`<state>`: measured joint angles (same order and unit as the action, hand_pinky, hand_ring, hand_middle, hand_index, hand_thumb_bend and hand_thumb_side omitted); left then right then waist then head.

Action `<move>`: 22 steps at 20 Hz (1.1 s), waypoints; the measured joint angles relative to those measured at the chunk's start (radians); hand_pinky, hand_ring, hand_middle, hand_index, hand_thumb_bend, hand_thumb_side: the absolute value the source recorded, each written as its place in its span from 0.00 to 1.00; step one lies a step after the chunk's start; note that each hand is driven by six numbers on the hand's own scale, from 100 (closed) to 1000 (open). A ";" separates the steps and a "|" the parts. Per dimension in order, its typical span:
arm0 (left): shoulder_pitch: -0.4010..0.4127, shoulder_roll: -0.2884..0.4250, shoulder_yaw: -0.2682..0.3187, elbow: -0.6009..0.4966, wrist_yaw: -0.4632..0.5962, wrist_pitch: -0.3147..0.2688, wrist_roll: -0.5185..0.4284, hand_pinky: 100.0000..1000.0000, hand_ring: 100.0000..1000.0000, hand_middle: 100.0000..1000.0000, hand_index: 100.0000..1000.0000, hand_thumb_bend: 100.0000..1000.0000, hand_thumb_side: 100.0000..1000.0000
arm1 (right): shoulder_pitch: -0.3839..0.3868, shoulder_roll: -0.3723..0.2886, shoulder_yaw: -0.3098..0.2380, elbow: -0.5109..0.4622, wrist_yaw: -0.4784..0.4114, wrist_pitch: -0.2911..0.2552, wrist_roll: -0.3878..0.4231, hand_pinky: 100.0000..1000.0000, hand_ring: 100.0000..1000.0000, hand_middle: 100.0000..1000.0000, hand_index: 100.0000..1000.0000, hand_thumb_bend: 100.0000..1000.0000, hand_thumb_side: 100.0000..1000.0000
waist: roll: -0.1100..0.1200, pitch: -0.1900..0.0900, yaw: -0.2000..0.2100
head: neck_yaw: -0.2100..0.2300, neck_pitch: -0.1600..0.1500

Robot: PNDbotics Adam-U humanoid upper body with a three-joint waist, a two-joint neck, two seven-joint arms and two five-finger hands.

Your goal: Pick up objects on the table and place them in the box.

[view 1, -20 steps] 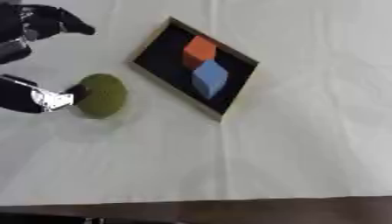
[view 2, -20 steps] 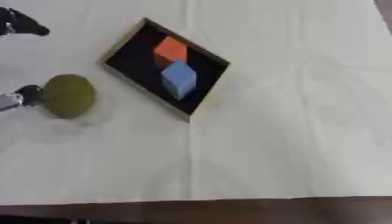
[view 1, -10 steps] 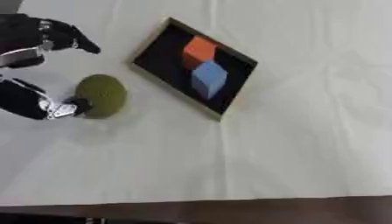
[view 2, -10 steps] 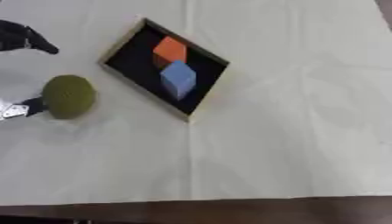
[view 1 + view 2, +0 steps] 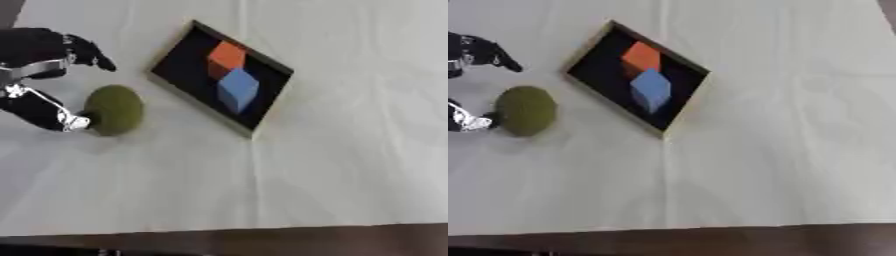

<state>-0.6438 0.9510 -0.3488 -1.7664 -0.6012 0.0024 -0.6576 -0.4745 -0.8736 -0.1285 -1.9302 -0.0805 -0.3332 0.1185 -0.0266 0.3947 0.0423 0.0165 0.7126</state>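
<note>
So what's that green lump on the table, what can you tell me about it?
The green ball is a dull olive, rounded thing with a matte, slightly fuzzy-looking surface. It sits on the white tablecloth, left of the black box and outside it. The robot's left hand is at its left side: the thumb tip touches its lower left, while a finger points past above it, not curled round it.
</note>
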 measured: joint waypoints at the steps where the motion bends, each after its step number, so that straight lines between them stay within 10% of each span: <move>1: -0.001 -0.008 -0.001 0.018 -0.003 -0.003 -0.003 0.79 0.79 0.74 0.87 0.27 0.32 | 0.000 0.001 0.000 0.000 0.000 0.001 0.001 0.96 0.90 0.52 0.72 0.00 0.41 | 0.000 0.001 0.000 | 0.000 0.000; 7: -0.018 -0.049 -0.008 0.095 -0.019 -0.024 -0.019 0.74 0.70 0.64 0.80 0.25 0.30 | 0.006 0.013 -0.007 0.000 0.000 0.005 0.001 0.97 0.90 0.52 0.72 0.00 0.41 | -0.003 0.001 -0.001 | 0.002 0.000; 13: -0.028 -0.072 -0.012 0.120 -0.084 -0.048 0.029 0.56 0.47 0.45 0.65 0.10 0.01 | 0.011 0.017 -0.013 0.000 -0.001 0.010 0.004 0.97 0.90 0.52 0.72 0.00 0.41 | -0.003 0.002 -0.002 | 0.004 -0.001; 22: -0.027 -0.088 0.000 0.076 -0.125 -0.039 0.170 0.53 0.44 0.42 0.57 0.02 0.00 | 0.028 0.028 -0.025 0.000 -0.002 0.020 0.011 0.97 0.90 0.51 0.71 0.00 0.41 | -0.002 0.001 -0.004 | 0.005 -0.001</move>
<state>-0.6708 0.8626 -0.3492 -1.6904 -0.7260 -0.0362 -0.4879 -0.4465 -0.8453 -0.1537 -1.9304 -0.0822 -0.3134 0.1294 -0.0287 0.3962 0.0378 0.0217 0.7116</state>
